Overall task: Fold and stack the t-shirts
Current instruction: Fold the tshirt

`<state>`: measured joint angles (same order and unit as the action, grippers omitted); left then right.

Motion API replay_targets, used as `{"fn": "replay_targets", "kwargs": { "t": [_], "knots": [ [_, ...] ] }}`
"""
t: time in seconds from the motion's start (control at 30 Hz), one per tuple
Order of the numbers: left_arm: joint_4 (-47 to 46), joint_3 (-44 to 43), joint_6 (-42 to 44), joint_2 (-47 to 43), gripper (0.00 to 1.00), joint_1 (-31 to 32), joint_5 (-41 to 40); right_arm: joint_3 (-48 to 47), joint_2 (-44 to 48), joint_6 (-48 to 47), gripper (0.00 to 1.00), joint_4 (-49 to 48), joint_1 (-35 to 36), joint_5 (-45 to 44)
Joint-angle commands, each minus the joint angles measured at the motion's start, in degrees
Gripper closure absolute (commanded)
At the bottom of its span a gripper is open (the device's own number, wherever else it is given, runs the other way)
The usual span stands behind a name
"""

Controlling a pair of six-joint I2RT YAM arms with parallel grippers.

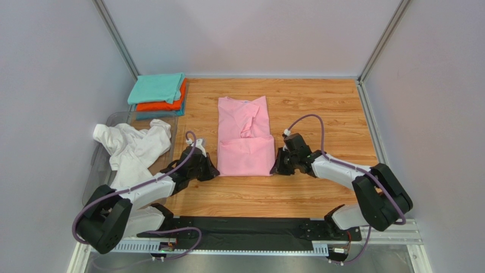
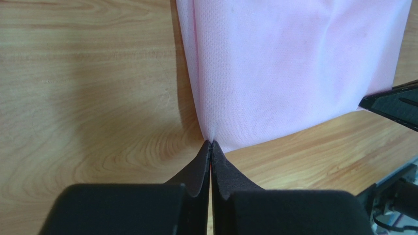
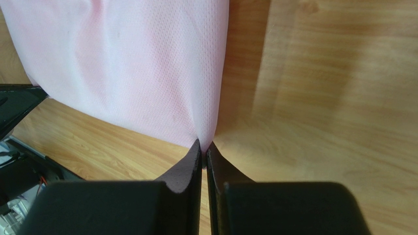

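Shirt spot: pink t-shirt [image 1: 245, 136] is laid mid-frame on the wooden table [image 1: 324, 108], long axis running top to bottom of the top view.
Left gripper [image 2: 211, 143]: fingers clamped together on the lower-left corner, fabric pinched right at the tips.
Right gripper [image 3: 203, 143]: same deal, squeezed onto the lower-right corner.
Key relation: all the cloth stretches away from both fingertips toward the top of the frame, and each corner is covered by its own nearer arm. A short drag down-frame is probably called for.
Other tees: folded stack [image 1: 157, 94] at upper left, white t-shirt [image 1: 134, 145] crumpled at left.
Writing: no brand or label can be made out.
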<state>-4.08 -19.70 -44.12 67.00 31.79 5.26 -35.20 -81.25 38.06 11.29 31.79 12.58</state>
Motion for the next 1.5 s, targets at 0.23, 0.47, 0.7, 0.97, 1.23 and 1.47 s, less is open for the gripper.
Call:
{"fn": "replay_targets", "kwargs": {
  "t": [0.23,0.47,0.7,0.97,1.23,1.47],
  "knots": [
    [15.57,5.29,-3.33,-22.42,1.0,7.48,2.04,7.07,20.75,5.53,0.95,10.31,9.23,-4.23],
    [32.79,2.48,-6.94,-39.65,1.0,14.08,2.65,6.11,30.36,8.95,0.94,23.95,17.68,-6.34],
    [41.25,-5.15,-7.74,-40.29,1.0,20.49,5.28,1.99,35.37,11.15,0.94,30.8,23.66,-2.47],
    [49.95,-14.04,-7.91,-39.84,1.0,25.07,4.06,-3.56,37.13,11.77,0.94,39.59,26.3,-1.68],
    [50.83,-15.45,-9.32,-40.99,1.0,25.43,3.89,-8.48,39.07,10.55,0.93,45.49,26.3,-2.73],
    [49.43,-16.86,-8.97,-39.05,1.0,25.43,-0.76,-13.66,34.85,6.6,0.92,44.17,25.69,-6.95]
  ]
}}
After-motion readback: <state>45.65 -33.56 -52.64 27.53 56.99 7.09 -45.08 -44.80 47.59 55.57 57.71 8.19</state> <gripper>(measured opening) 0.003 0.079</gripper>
